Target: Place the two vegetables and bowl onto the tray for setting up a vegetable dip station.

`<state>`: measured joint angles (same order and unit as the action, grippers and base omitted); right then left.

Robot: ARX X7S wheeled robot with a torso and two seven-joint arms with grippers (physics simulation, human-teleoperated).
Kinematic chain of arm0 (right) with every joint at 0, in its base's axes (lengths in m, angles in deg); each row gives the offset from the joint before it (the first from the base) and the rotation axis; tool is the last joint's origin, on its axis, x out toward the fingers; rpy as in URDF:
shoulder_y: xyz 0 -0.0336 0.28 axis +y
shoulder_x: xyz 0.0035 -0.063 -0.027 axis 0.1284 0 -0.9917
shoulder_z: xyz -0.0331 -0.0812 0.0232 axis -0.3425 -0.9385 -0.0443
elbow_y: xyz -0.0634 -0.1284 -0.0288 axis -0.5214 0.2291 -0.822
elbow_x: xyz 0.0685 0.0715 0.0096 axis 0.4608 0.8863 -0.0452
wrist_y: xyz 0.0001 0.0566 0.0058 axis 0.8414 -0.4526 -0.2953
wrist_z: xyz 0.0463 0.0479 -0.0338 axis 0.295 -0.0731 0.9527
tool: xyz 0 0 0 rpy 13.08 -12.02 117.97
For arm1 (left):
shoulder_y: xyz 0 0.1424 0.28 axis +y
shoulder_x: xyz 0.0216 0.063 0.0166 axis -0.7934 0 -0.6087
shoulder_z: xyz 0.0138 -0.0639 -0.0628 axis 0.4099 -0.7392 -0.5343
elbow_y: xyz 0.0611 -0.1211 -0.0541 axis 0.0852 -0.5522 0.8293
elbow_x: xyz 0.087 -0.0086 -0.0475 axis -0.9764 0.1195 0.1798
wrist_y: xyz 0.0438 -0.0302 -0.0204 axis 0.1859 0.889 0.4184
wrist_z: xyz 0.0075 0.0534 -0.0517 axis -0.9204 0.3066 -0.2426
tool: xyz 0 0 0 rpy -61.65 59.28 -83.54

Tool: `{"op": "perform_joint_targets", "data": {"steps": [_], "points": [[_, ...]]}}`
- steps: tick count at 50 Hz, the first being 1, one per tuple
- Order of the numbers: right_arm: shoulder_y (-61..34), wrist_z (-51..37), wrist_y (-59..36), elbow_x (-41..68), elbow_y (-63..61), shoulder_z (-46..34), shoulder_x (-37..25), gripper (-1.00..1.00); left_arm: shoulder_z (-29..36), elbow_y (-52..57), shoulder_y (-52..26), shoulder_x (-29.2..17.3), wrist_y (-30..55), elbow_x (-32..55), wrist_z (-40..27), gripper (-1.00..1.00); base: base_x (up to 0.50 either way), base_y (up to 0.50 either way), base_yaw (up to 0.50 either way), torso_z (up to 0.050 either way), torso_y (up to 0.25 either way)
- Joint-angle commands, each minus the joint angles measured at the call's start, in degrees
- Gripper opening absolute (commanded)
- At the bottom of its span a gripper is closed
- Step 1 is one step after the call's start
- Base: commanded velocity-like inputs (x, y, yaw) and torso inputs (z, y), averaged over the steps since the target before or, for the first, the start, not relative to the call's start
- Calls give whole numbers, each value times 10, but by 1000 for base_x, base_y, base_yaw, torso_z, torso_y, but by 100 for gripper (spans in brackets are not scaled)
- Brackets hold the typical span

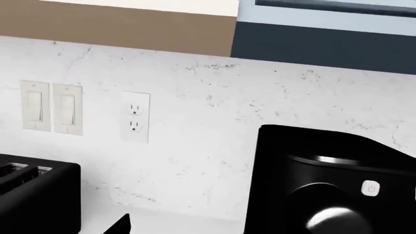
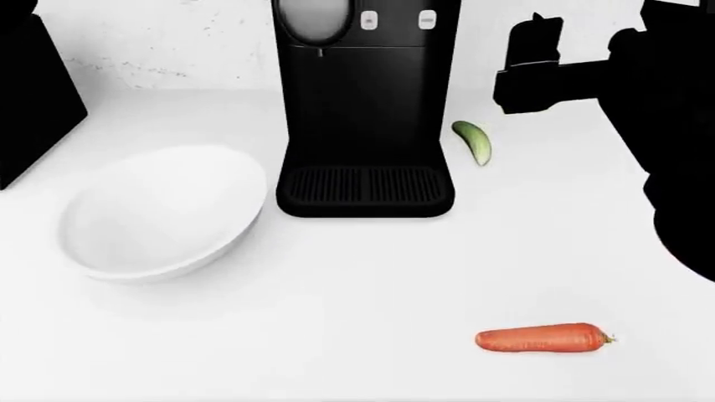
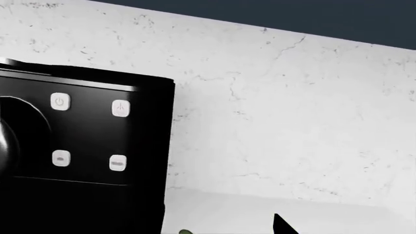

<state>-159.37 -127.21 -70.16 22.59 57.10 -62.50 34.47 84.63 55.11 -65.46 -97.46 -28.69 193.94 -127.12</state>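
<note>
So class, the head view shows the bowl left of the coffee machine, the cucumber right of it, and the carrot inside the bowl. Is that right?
Not quite. The head view shows the carrot lying on the counter, near and right of the machine, well apart from the bowl. The bowl and cucumber sit as stated.

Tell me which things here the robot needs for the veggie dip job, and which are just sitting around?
Needed: the white bowl, the orange carrot, the green cucumber. The tray isn't in view.

Just sitting around: the black coffee machine, the black toaster, the wall outlet, the light switches.
</note>
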Motion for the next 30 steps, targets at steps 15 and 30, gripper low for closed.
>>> {"op": "perform_joint_targets", "data": {"steps": [15,30], "points": [[15,33,29,-10,7,38,-43,100,-8,-20,-10,-34,21,-11,34,100,475,-1,0,0,1],[46,46,38,-34,18,38,-56,100,-9,-18,-11,-32,20,-9,30,100,58,-107,0,0,1]]}}
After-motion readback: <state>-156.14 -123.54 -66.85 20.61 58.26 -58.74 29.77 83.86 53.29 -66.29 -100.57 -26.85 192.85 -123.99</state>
